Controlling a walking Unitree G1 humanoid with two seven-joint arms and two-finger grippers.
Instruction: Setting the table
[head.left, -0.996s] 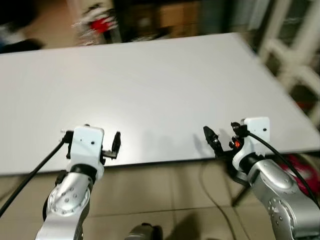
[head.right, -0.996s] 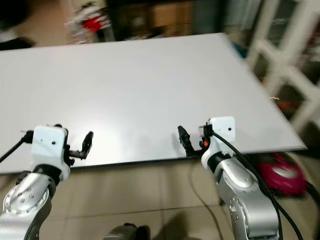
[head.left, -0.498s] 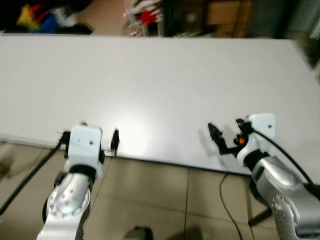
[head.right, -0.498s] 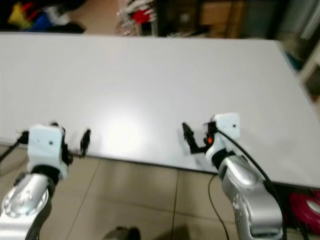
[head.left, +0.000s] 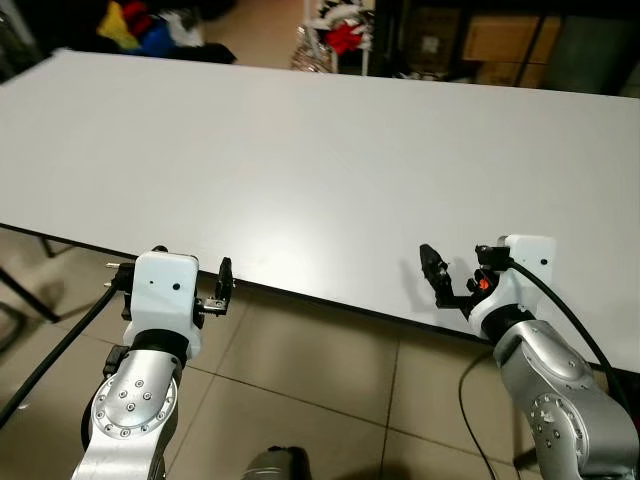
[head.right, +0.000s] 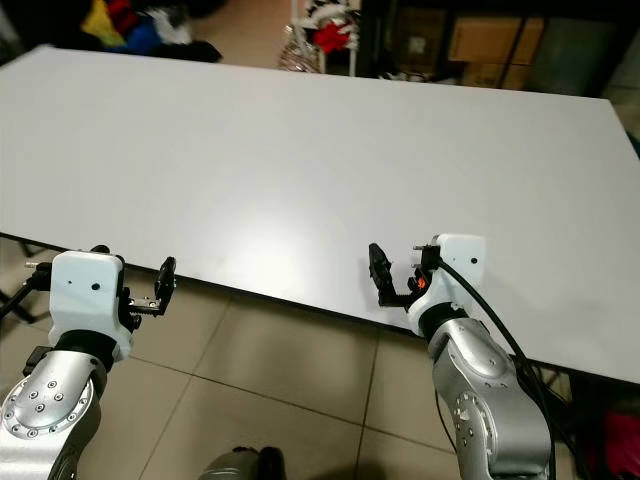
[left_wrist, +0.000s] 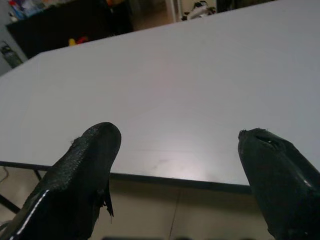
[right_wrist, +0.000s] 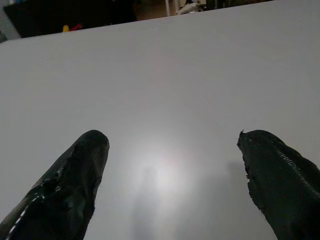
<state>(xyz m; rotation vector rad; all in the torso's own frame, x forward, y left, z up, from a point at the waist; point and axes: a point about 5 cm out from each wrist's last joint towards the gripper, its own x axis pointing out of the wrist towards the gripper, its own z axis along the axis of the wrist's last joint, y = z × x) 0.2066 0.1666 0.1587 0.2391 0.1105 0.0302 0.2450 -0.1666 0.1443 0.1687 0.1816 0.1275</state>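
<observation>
A large bare white table (head.left: 300, 150) spreads out in front of me, its dark near edge running slantwise down to the right. My left gripper (head.left: 220, 290) hovers just off that near edge, open with nothing between its fingers; the left wrist view looks across the table top (left_wrist: 190, 75) between the spread fingers (left_wrist: 95, 150). My right gripper (head.left: 438, 278) hangs over the near edge further right, also open and holding nothing. In the right wrist view the white surface (right_wrist: 175, 60) lies close under the fingers (right_wrist: 85, 160).
Tiled floor (head.left: 330, 380) lies below the near edge. Beyond the far side are coloured clutter (head.left: 140, 25), red and white items (head.left: 340, 30) and cardboard boxes (head.left: 500, 40). A dark table leg (head.left: 20, 300) stands at the left. Black cables trail from both wrists.
The whole picture has swung, so the camera has turned: the table's left part and far-left corner area now show, and blur is gone. Both arms have moved too.
</observation>
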